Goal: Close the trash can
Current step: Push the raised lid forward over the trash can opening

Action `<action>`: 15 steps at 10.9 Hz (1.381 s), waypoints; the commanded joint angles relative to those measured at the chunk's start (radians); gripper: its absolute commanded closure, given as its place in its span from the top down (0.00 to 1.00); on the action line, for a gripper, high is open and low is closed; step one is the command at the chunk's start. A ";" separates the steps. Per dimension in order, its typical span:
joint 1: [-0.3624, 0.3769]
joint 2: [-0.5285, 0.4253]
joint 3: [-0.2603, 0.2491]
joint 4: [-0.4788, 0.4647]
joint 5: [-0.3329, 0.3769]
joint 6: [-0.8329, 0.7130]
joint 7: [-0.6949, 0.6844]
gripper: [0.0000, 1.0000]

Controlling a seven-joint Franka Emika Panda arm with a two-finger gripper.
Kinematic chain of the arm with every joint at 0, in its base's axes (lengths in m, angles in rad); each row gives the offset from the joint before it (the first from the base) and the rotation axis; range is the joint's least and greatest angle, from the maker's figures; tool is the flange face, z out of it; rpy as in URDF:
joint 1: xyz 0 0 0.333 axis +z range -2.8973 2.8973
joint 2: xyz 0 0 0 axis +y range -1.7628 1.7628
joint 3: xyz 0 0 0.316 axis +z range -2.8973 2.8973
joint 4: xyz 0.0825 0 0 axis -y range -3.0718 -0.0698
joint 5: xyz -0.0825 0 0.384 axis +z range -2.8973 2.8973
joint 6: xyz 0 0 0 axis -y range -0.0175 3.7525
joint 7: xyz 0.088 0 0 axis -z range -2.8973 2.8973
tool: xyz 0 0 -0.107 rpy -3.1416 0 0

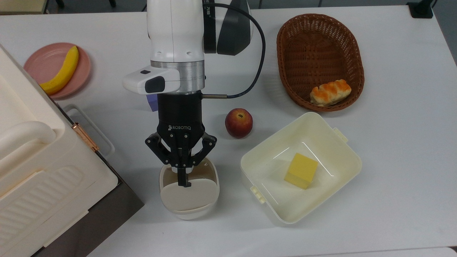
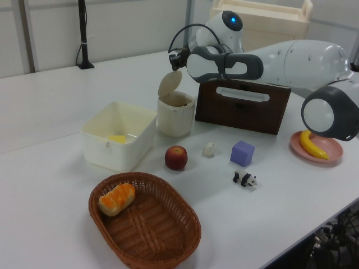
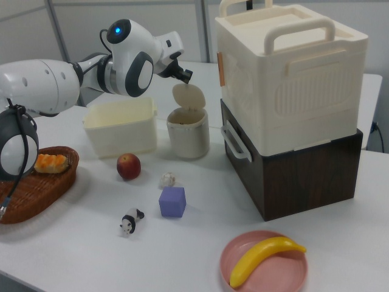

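The trash can (image 1: 188, 208) is a small cream bin between the big appliance and the pale tub; it also stands mid-table in the left view (image 2: 175, 116) and the right view (image 3: 188, 135). Its flat lid (image 1: 189, 195) stands raised on its hinge, leaving the can open (image 2: 169, 84) (image 3: 188, 95). My gripper (image 1: 184, 181) points down over the can's mouth, fingers shut together with nothing held. The tip lies at the lid's upper edge where the black button sits. In the side views the gripper (image 2: 174, 57) (image 3: 185, 76) hovers just above the lid's top.
A red apple (image 1: 239, 123) lies beside the arm. The pale-yellow tub (image 1: 342, 157) holds a yellow block (image 1: 301, 170). A wicker basket (image 1: 285, 39) holds bread (image 1: 330, 92). A pink plate (image 1: 39, 62) carries a banana (image 1: 62, 71). The cream appliance (image 1: 39, 167) fills the top view's left.
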 commanded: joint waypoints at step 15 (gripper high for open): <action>0.020 0.026 -0.031 0.065 -0.004 0.016 -0.021 0.00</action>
